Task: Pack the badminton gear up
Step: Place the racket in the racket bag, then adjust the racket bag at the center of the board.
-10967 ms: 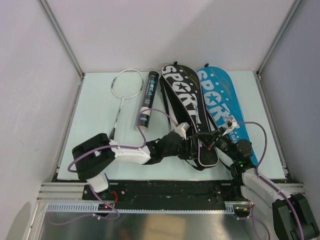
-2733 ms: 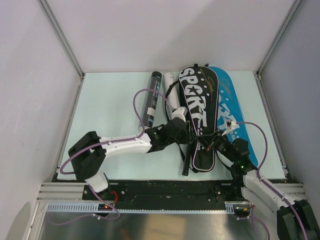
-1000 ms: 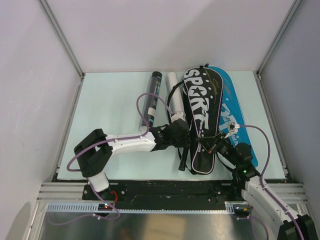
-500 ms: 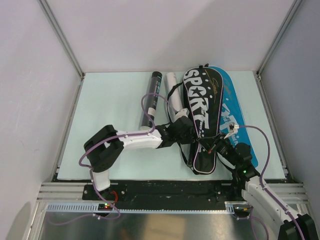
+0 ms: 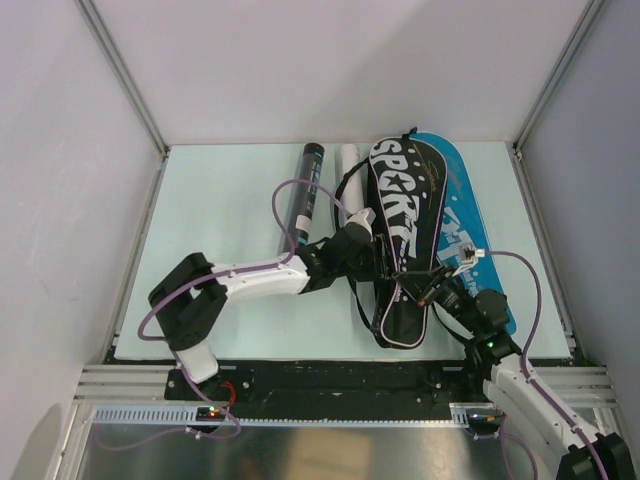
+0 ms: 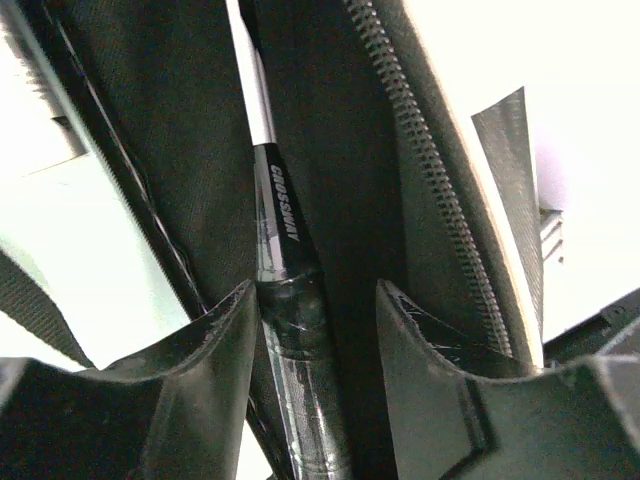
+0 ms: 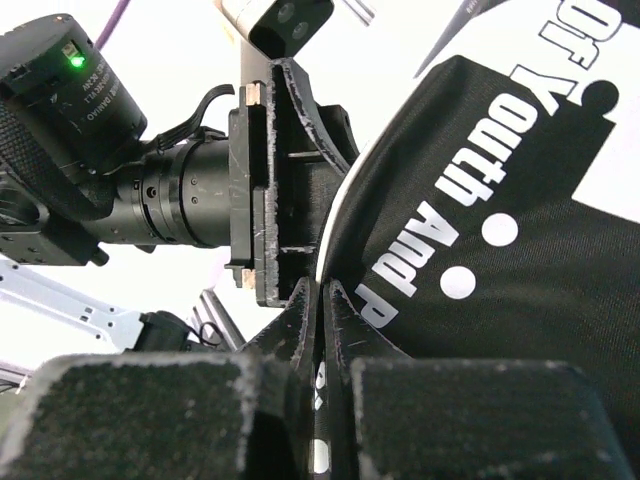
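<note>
The black racket bag (image 5: pixel 405 215) lies lengthwise near the middle of the table (image 5: pixel 210 220), its printed side up and its narrow end toward the arms. It partly overlaps a blue racket bag (image 5: pixel 462 195), which shows along its right side. The black bag's left edge is parted, and in the left wrist view the zipper (image 6: pixel 420 150) runs along the open lip with dark lining on both sides.

Inside that opening lies a racket (image 6: pixel 285 225). Its thin shaft runs up into the bag, and its black cone and black handle, wrapped in clear film, point back toward the camera. The racket head is out of sight, deeper in the bag.

The left gripper (image 6: pixel 312 300) sits at the bag's mouth with its jaws apart on either side of the handle. The left finger looks to be against the handle, and a clear gap shows at the right one, so it is not clamped.

The right gripper (image 7: pixel 320 295) is pinched closed on the white-piped edge of the black bag near its narrow end, with the thin fabric between the fingertips.

The black tube (image 5: pixel 306 195) lies on the table left of the bags, outside both of them. Just beside it, between the tube and the black bag, is a white cylindrical piece (image 5: pixel 347 170). From overhead it may be a racket handle or a second tube, and the view does not settle which.
</note>
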Robot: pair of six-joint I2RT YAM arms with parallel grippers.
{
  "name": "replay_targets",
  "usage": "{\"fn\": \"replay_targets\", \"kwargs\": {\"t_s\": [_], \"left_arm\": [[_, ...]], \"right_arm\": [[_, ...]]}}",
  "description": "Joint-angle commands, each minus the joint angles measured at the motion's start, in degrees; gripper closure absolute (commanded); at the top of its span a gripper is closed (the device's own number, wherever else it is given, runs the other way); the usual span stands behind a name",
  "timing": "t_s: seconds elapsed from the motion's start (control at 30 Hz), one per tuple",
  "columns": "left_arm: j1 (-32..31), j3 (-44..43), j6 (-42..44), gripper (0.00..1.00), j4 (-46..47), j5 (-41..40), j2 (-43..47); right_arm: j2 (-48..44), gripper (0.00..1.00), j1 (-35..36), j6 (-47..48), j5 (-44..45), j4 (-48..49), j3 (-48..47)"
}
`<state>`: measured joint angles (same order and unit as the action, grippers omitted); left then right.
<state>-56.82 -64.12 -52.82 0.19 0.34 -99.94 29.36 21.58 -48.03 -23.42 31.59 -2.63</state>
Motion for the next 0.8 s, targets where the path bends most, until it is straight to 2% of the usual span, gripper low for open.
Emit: {"fn": "replay_targets", "kwargs": {"t_s": [0.0,0.2,0.4,0.57,0.77], "left_arm": [[0.1,0.7,3.8,0.44,6.3,4.2,7.1],[0.5,4.9,4.4,0.37,6.3,6.5,13.5],[2.2,7.3,7.2,0.36,4.1,8.8,20.6],[4.3,8.0,8.9,0.37,-3.9,2.7,22.6],[5.7,11.1,3.0,0.42,-4.4,-3.2,21.3]], "right_arm": [[-3.8,1.0,-0.1,-2.1,-3.2,5.0,-0.4],[-6.2,1.0,-2.6,-3.7,-4.1,5.0,-0.9],[-6.9,1.0,-3.5,-4.4,-4.4,5.8,-1.3],[-7.9,1.0,-4.0,-5.7,-5.1,6.1,-1.3],[-11.4,1.0,-4.7,-6.3,-5.8,4.4,-1.7]]}}
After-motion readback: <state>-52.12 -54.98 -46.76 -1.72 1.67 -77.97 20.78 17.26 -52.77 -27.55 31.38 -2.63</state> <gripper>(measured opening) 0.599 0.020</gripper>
